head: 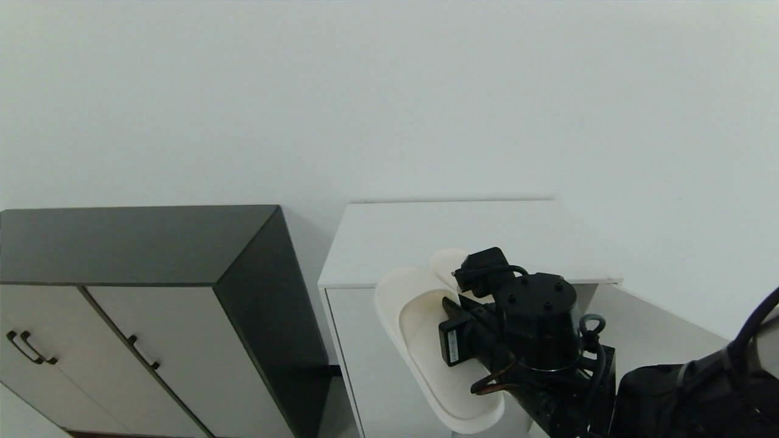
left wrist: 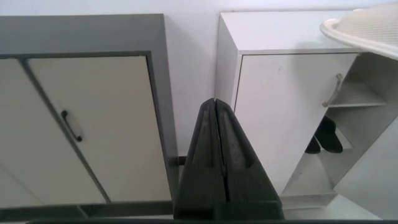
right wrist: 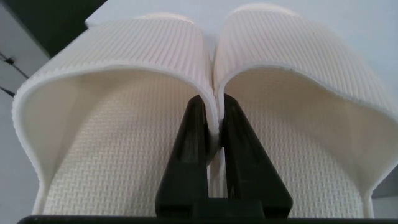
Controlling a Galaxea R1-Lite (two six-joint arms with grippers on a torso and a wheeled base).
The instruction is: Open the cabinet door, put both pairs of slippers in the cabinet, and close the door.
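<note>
Now, biggest first: the dark cabinet (head: 140, 243) stands at the left with all its doors shut, and it has no part in this. Beside it is the white cabinet (head: 450, 237), and that's the target. Its open door (head: 657, 328) is swung out on the right, while the shut door (left wrist: 286, 112) covers the left half. The slippers (head: 426, 340), a cream pair, hang in the air just in front of the front edge of the white cabinet's top, soles tilted down and toes up. The right gripper (right wrist: 213, 106) is clamped on them, its fingers pinching only the two inner strap walls pressed together. The left gripper (left wrist: 216, 106) is closed on nothing and held low, facing the gap between the two cabinets. Inside the open half sits a bare shelf (left wrist: 354, 96), with a dark pair (left wrist: 326, 138) lower down, likely the first slippers already stowed. The risks, as I read it, start with that thin pinch: a knock could let one slipper slide free. The long soles could catch the shelf edge or the shut door on the way in, the arm could nudge the open door, and a low placement could crowd the dark pair.
</note>
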